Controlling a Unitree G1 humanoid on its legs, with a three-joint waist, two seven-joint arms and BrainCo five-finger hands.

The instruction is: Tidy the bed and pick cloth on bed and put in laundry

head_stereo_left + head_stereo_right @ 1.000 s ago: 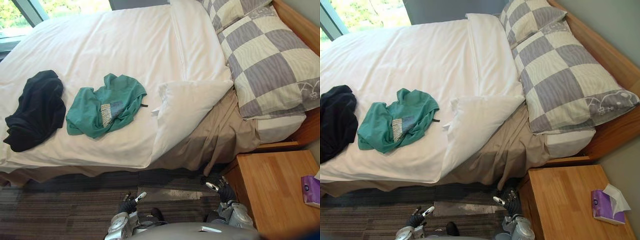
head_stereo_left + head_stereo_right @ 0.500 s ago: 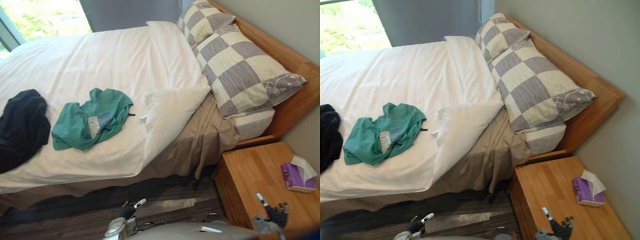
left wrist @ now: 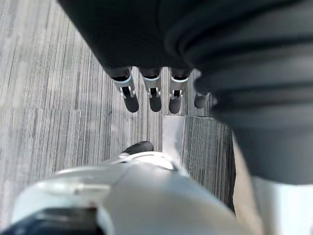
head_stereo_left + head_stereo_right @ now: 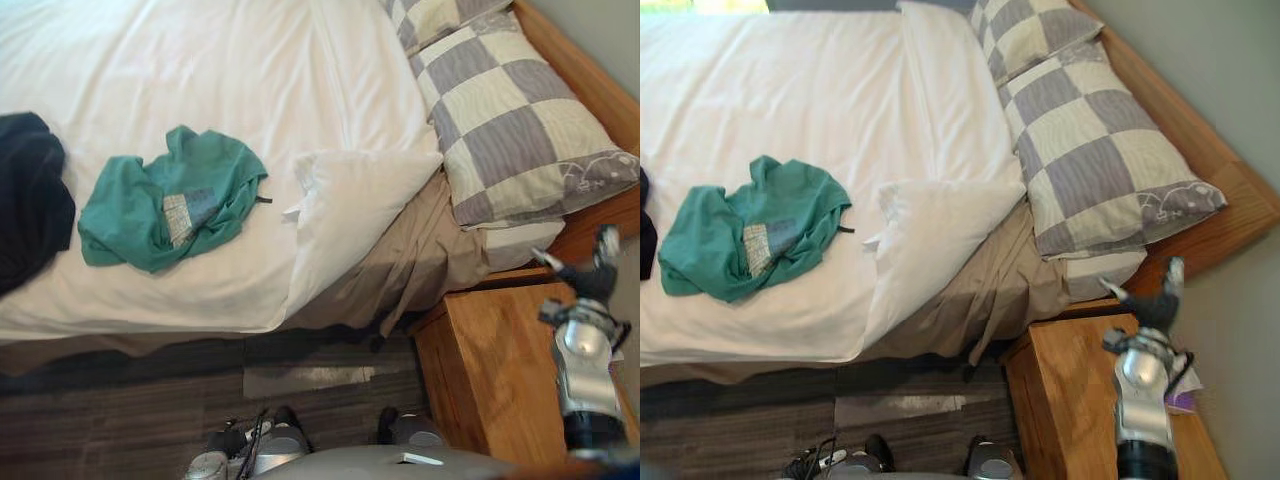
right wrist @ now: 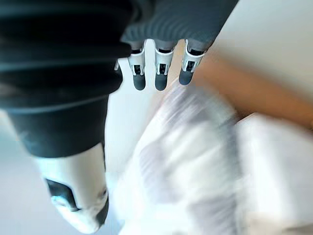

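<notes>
A crumpled green shirt (image 4: 165, 200) lies on the white duvet (image 4: 200, 80) near the bed's front edge. A black cloth (image 4: 30, 195) lies to its left, partly cut off. One corner of the duvet (image 4: 350, 200) is folded back, baring a beige sheet (image 4: 410, 270) that hangs down the bed's side. My right hand (image 4: 1150, 300) is raised over the wooden nightstand (image 4: 480, 370), open and empty, beside the checkered pillows (image 4: 520, 130). My left hand (image 3: 153, 93) hangs low over the carpet, fingers straight, holding nothing.
A purple tissue box (image 4: 1185, 397) sits on the nightstand behind my right arm. The wooden headboard (image 4: 1185, 130) runs along the wall at the right. Dark striped carpet (image 4: 120, 400) lies between me and the bed.
My right arm has risen from low beside the nightstand to above it, near the pillows. The camera has shifted, so the bed sits differently in view. The clothes have not moved.
</notes>
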